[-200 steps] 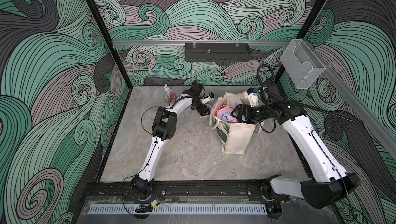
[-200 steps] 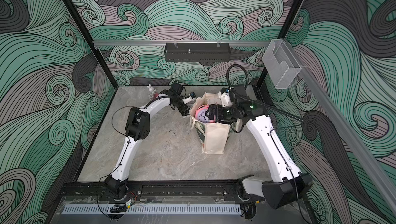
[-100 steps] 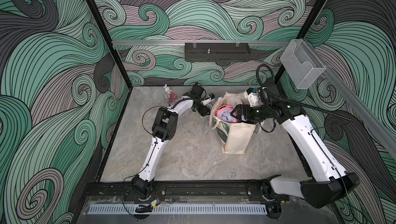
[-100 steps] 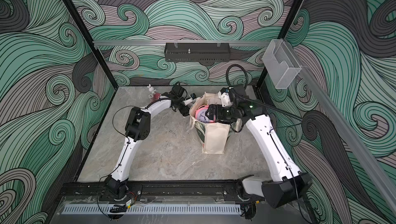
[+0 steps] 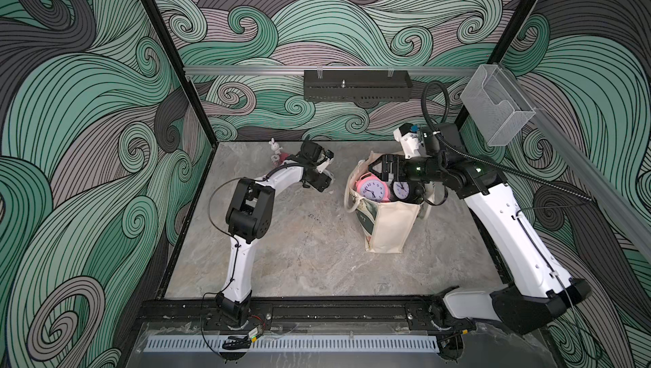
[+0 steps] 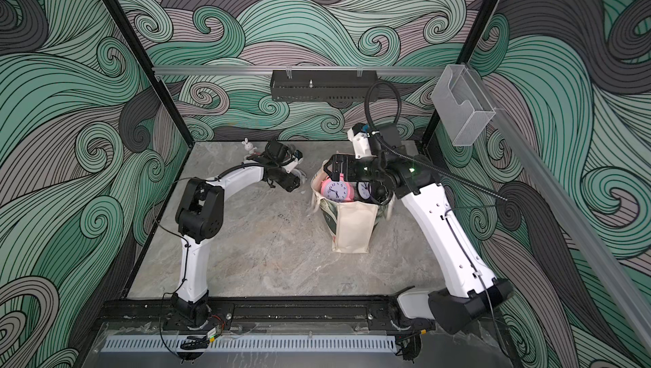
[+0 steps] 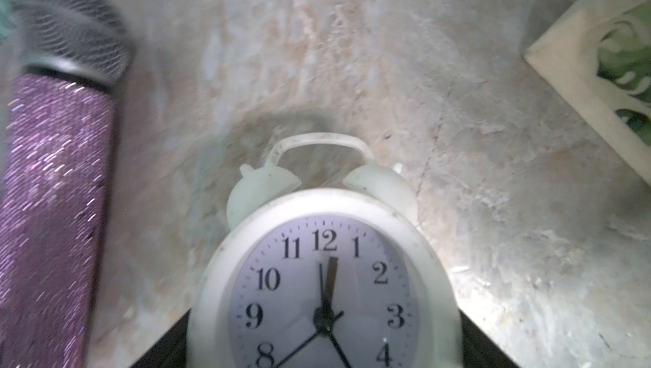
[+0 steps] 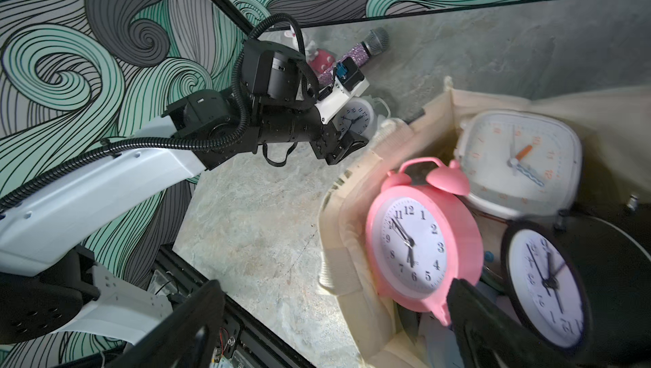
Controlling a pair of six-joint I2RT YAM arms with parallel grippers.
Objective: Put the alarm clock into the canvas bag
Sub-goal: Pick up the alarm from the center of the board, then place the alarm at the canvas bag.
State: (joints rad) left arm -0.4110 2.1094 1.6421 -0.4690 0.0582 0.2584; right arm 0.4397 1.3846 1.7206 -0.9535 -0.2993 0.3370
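Observation:
A white twin-bell alarm clock [image 7: 324, 278] is held just off the table between the dark fingers [image 7: 165, 348] of my left gripper [image 7: 324, 355], which is shut on its sides. It also shows in the right wrist view, as the white alarm clock [image 8: 355, 119]. In both top views, the left gripper [image 5: 322, 181] [image 6: 292, 183] is low, left of the upright cream canvas bag [image 5: 387, 225] [image 6: 352, 225]. The bag holds a pink clock [image 5: 372, 190] [image 8: 419, 243], a black clock [image 5: 401, 190] and a square white clock [image 8: 518, 162]. My right gripper [image 5: 378, 169] [image 8: 334, 320] hangs open over the bag's mouth, straddling its rim.
A glittery purple microphone [image 7: 60, 172] [image 8: 355, 54] lies beside the held clock. A small rabbit figurine [image 5: 274, 149] [image 6: 248, 146] stands by the back wall. The bag's corner [image 7: 581, 53] is close to the left gripper. A clear box [image 5: 496, 112] hangs on the right rail.
My left gripper's jaws have narrowed onto the white alarm clock. The right arm has risen and shifted sideways, and the bag has not moved.

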